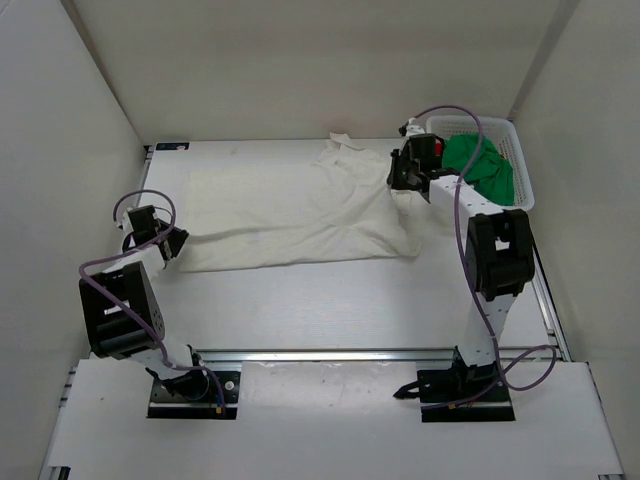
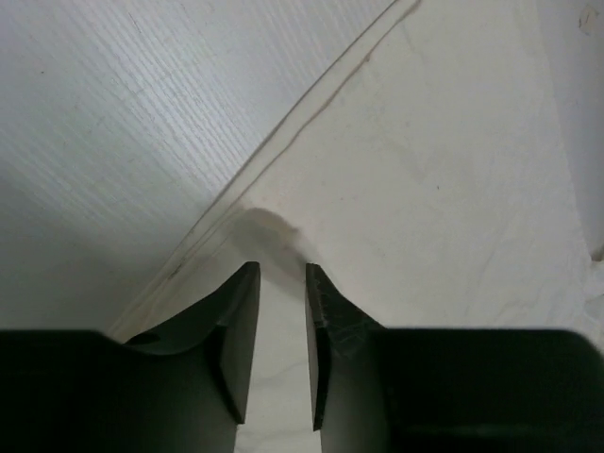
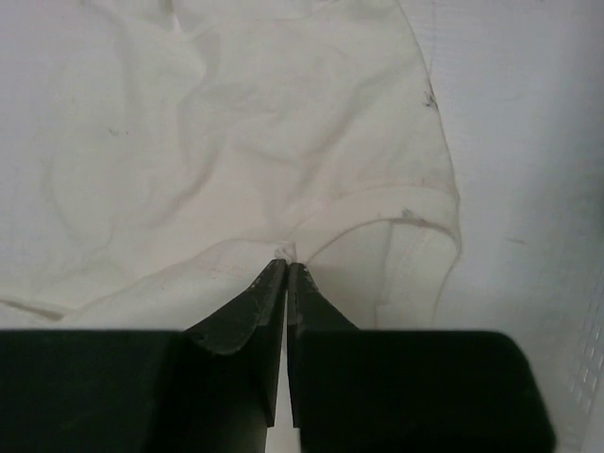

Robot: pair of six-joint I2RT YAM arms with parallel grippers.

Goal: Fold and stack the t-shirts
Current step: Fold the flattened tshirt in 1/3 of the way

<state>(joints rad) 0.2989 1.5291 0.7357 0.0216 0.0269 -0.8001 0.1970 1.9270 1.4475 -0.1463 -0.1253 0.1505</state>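
The cream-white t-shirt (image 1: 300, 210) lies spread out on the table. My left gripper (image 1: 172, 243) is at its near-left corner. In the left wrist view the gripper (image 2: 281, 269) is open by a narrow gap just above the cloth (image 2: 425, 170), near the hem. My right gripper (image 1: 398, 183) is at the shirt's right sleeve. In the right wrist view it (image 3: 287, 264) is shut on a small pinch of the cream cloth (image 3: 236, 113). The green t-shirt (image 1: 480, 165) lies bunched in the basket. A small red patch (image 1: 437, 149) shows beside it.
The white mesh basket (image 1: 522, 165) stands at the back right, close behind my right arm. White walls enclose the table on the left, back and right. A metal rail (image 1: 330, 354) runs along the near edge.
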